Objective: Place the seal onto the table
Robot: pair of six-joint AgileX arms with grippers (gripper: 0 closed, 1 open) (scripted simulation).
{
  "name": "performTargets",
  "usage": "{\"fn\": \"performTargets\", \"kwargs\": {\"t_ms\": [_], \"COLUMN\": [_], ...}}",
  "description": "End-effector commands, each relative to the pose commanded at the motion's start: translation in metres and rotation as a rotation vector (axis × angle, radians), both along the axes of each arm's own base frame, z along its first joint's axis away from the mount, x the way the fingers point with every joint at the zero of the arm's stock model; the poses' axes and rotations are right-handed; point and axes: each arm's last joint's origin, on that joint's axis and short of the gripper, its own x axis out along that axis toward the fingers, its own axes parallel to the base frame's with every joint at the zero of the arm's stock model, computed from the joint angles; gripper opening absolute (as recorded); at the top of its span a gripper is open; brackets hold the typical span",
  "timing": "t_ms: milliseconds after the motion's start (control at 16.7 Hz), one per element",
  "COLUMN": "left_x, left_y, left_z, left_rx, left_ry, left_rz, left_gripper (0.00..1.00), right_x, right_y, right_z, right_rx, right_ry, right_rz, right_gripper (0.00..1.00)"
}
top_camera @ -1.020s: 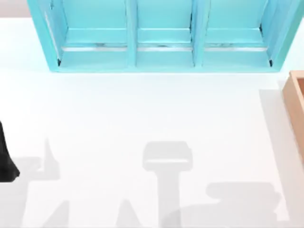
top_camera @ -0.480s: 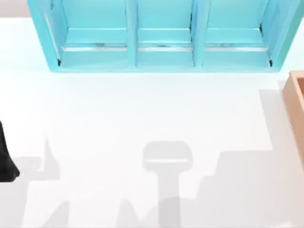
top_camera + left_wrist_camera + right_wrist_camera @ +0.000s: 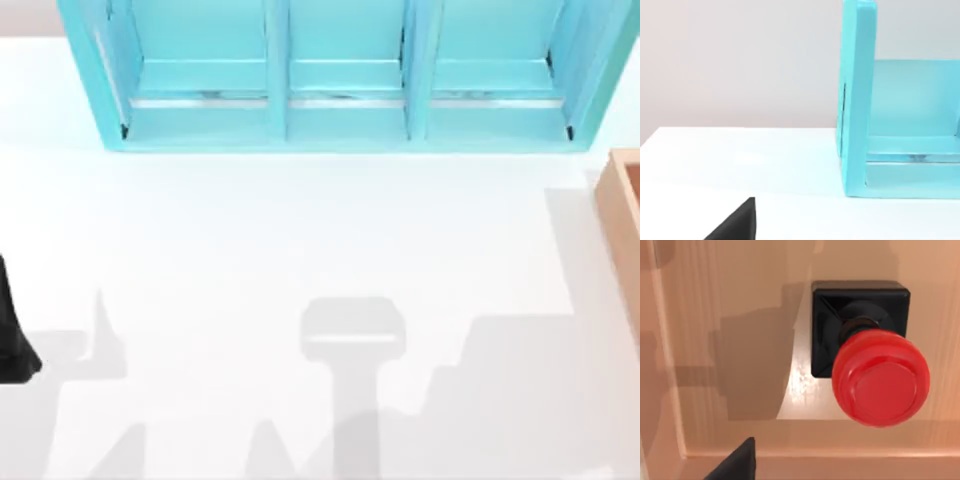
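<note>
The seal (image 3: 875, 375) stands upright on the floor of the tan wooden box (image 3: 730, 315), its red round knob over the black square base. I look straight down on it in the right wrist view. A black corner of my right gripper (image 3: 735, 462) hangs above the box floor, apart from the seal and touching nothing. The white table (image 3: 300, 230) spreads across the top view. My left arm (image 3: 12, 340) is parked at the table's left edge, and a black corner of my left gripper (image 3: 735, 222) hangs over the table.
A turquoise shelf unit (image 3: 345, 75) with three open bays stands along the back of the table. The wooden box (image 3: 625, 230) sits at the table's right edge, cut off by the picture. Grey arm shadows lie across the front of the table.
The right arm's shadow at the front right of the table has grown and shifted toward the wooden box. The left arm has not moved.
</note>
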Motion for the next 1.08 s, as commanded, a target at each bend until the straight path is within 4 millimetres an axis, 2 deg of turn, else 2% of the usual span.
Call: {"fn": "performTargets", "kwargs": {"t_ms": [120, 480, 600, 840, 1080], "left_x": [0.000, 0.000, 0.000, 0.000, 0.000], "left_y": [0.000, 0.000, 0.000, 0.000, 0.000], "left_z": [0.000, 0.000, 0.000, 0.000, 0.000], "left_rx": [0.000, 0.000, 0.000, 0.000, 0.000], "left_ry": [0.000, 0.000, 0.000, 0.000, 0.000], "left_rz": [0.000, 0.000, 0.000, 0.000, 0.000], "left_gripper": [1.00, 1.00, 1.00, 1.00, 1.00], "right_x": [0.001, 0.002, 0.000, 0.000, 0.000], "right_y": [-0.001, -0.001, -0.001, -0.001, -0.001], "right_z": [-0.016, -0.084, -0.095, -0.095, -0.095], "right_rx": [0.002, -0.003, 0.000, 0.000, 0.000], "right_ry": [0.006, -0.008, -0.001, 0.000, 0.000], "right_rz": [-0.002, -0.001, -0.002, -0.002, -0.002], "right_gripper": [1.00, 1.00, 1.00, 1.00, 0.70]}}
